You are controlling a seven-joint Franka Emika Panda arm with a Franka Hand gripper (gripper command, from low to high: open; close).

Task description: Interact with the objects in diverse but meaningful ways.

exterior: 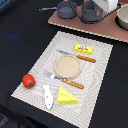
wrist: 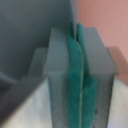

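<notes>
On the striped placemat (exterior: 100,75) lie a yellow holed cheese wedge (exterior: 66,96), a white fish (exterior: 48,96), a red tomato (exterior: 28,80) and a yellow block with a red label (exterior: 84,48). A grey long-handled pot (exterior: 66,8) stands on the brown board at the back. My gripper (exterior: 97,11) is at the back, over a second grey pot (exterior: 90,12), far from the placemat items. In the wrist view the gripper (wrist: 76,32) is shut, its green pads (wrist: 74,75) pressed together with the second pot's thin wall between them.
A tan round plate (exterior: 67,65) sits mid-placemat, with a wooden-handled knife (exterior: 72,83) and a second wooden-handled utensil (exterior: 82,57) beside it. A beige bowl (exterior: 122,17) stands on the brown board (exterior: 85,27) at the exterior view's right. The table is black.
</notes>
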